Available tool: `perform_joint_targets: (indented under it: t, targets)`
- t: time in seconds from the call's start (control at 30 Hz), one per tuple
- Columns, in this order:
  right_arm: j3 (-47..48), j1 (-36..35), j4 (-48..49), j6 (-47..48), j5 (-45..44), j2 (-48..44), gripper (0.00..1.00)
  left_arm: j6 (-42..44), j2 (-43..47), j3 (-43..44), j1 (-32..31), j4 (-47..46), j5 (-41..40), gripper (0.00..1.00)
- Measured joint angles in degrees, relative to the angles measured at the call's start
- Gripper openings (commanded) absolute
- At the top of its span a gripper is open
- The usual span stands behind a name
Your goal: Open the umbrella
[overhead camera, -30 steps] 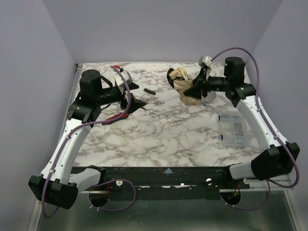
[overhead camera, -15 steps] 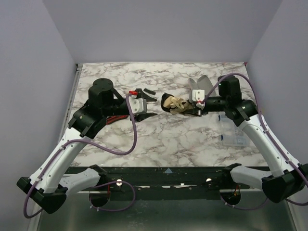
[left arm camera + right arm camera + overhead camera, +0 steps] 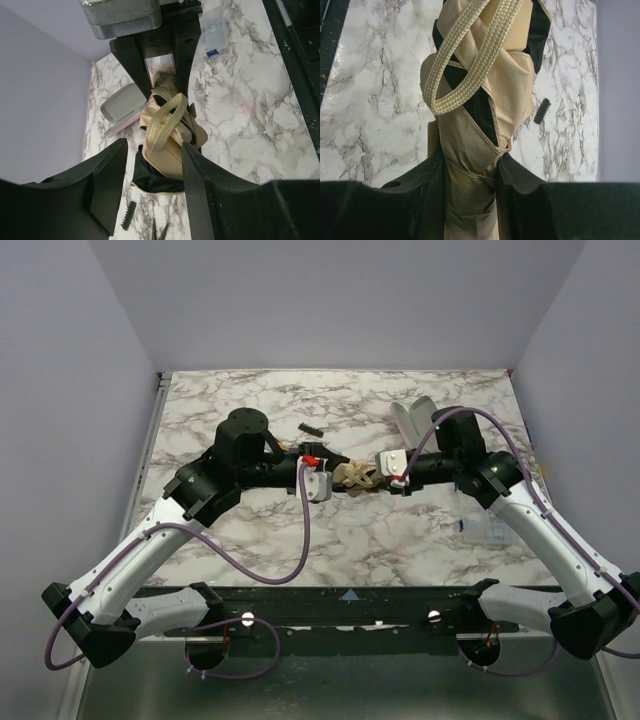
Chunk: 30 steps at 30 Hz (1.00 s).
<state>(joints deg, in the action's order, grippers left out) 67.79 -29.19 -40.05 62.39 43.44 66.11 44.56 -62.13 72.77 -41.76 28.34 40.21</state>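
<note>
The folded peach-beige umbrella (image 3: 355,477) hangs level above the table's middle, between my two grippers. My right gripper (image 3: 397,473) is shut on its fabric bundle, seen close in the right wrist view (image 3: 470,157), where the umbrella (image 3: 480,85) rises from the jaws with a woven strap loop (image 3: 470,65). My left gripper (image 3: 325,481) is open, its fingers on either side of the umbrella's free end (image 3: 165,160). In the left wrist view (image 3: 155,150) the right finger touches the beige end; a gap stays on the left. Black lining shows beneath.
A grey case (image 3: 412,418) lies at the back right, also in the left wrist view (image 3: 122,107). A clear plastic box (image 3: 487,515) sits under the right arm. A small black toothed strip (image 3: 311,430) lies behind the left gripper. Plier tips (image 3: 159,231) show below it.
Both arms have swung in toward the table's middle. The right gripper carried the umbrella toward me, and the left gripper has come up to its free end.
</note>
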Motion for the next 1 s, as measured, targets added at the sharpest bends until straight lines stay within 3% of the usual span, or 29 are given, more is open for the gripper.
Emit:
perform_joint_targets:
  t: [0.37,0.47,0.57,1.0]
  targets:
    - [-0.04,-3.02,-0.07,0.63,-1.88,0.59,0.0,4.31,-3.34,0.96,-3.69,0.87,-2.62,0.34]
    - [-0.11,-3.06,-0.07,0.63,-2.27,0.59,0.0,5.25,-4.42,1.62,-4.42,1.64,-3.85,0.21]
    - [-0.66,-3.06,0.0,0.66,-3.1,0.59,0.0,5.55,-5.09,1.79,-4.87,2.16,-5.25,0.0]
    - [-5.4,-3.39,4.66,-4.57,-5.95,-1.09,0.0,0.39,-0.87,0.59,-3.15,2.32,-8.72,0.0]
